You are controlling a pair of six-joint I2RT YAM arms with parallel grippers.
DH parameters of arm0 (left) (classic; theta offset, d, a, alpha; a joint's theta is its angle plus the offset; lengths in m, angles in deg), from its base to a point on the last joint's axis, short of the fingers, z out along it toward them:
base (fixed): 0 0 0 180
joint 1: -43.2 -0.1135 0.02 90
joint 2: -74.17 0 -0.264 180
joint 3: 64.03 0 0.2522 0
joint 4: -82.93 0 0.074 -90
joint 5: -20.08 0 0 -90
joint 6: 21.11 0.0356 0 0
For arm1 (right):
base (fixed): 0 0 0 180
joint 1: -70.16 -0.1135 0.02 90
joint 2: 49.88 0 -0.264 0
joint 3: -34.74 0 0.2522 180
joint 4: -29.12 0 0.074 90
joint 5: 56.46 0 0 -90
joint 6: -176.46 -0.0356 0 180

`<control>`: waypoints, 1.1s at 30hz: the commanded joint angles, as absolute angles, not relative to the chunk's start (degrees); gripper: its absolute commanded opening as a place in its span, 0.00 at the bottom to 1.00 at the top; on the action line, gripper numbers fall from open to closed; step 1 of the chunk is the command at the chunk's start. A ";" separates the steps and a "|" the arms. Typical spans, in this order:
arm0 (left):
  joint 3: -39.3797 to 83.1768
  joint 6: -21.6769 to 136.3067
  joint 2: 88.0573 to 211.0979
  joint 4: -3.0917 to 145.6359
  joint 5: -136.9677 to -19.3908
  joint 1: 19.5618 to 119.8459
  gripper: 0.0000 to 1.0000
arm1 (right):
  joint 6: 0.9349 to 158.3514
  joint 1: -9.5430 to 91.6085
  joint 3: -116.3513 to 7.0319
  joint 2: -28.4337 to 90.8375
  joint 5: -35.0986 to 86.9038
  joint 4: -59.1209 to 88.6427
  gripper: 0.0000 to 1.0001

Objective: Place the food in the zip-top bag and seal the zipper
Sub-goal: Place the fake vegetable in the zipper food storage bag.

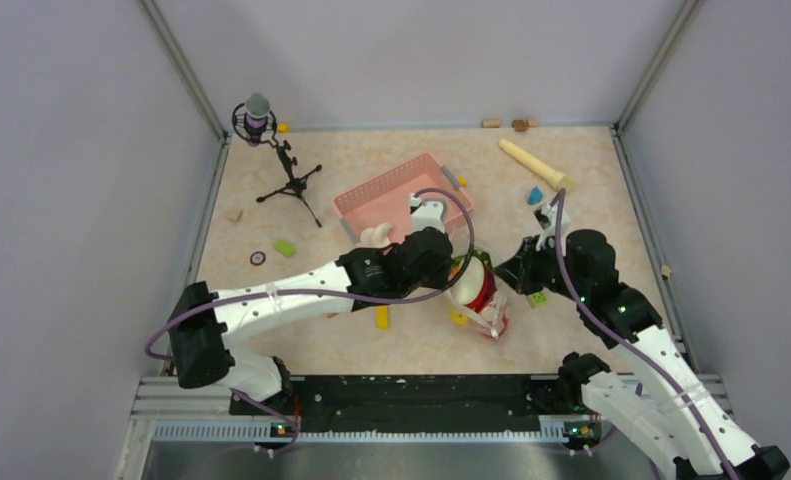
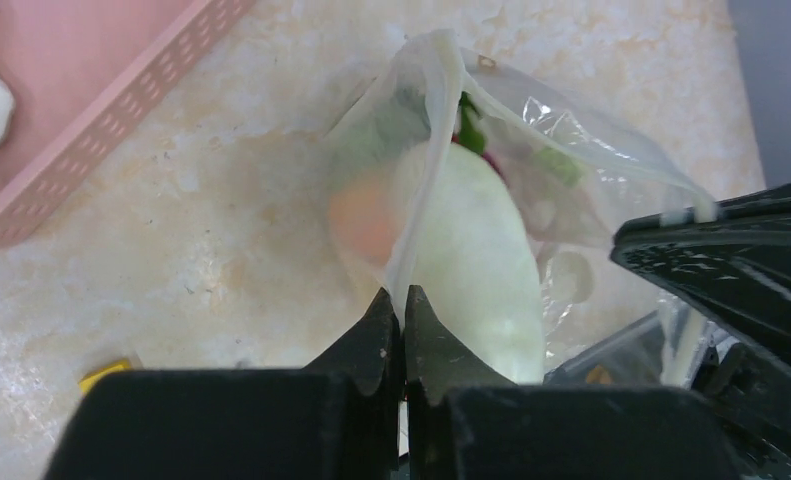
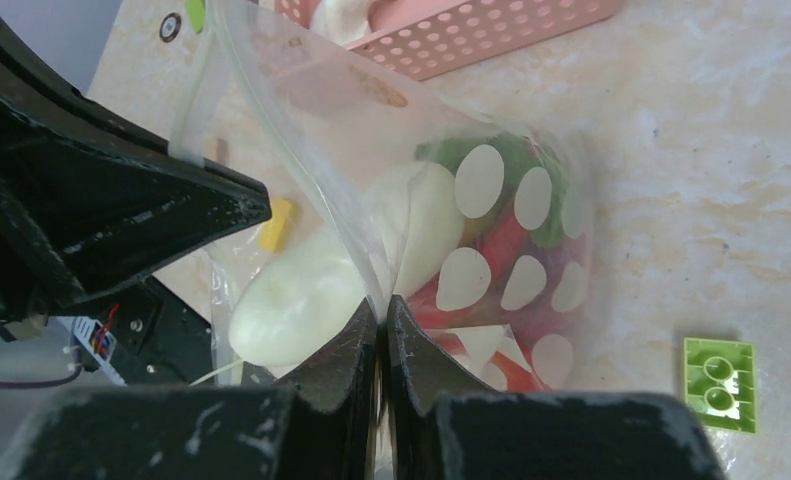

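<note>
The clear zip-top bag (image 1: 478, 295) with pale round dots sits at the table's middle, between my two grippers. It holds food: a white piece (image 2: 476, 265), an orange one (image 2: 363, 220), and red and green ones (image 3: 506, 235). My left gripper (image 2: 403, 298) is shut on the bag's mouth edge (image 2: 426, 130) on its left side. My right gripper (image 3: 381, 305) is shut on the bag's edge on the opposite side. The mouth stands open between them. In the top view the left gripper (image 1: 449, 268) and right gripper (image 1: 508, 272) flank the bag.
The pink slatted basket (image 1: 399, 192) lies behind the bag with a white piece (image 1: 376, 236) at its near end. A yellow block (image 1: 381, 317), green blocks (image 1: 285, 247) (image 3: 719, 384), a microphone tripod (image 1: 289, 180) and a wooden pin (image 1: 536, 164) lie around.
</note>
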State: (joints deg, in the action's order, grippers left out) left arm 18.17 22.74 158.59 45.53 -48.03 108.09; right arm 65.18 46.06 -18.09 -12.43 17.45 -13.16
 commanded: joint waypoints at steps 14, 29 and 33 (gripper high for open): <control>36.51 38.20 161.03 30.79 -42.92 104.95 0.03 | 64.27 46.24 -28.69 -9.69 16.88 -23.23 0.05; 42.89 39.19 169.60 28.71 -50.24 103.67 0.33 | 65.91 46.23 -25.63 -9.58 17.36 -19.62 0.05; 40.15 38.63 168.34 27.02 -50.18 103.73 0.63 | 65.85 46.23 -25.14 -10.07 17.09 -19.12 0.05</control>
State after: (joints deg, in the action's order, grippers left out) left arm 39.99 38.74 170.31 28.42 -49.93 103.87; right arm 65.38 46.06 -25.66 -8.84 16.64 -22.34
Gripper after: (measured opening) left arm 0.546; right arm 0.047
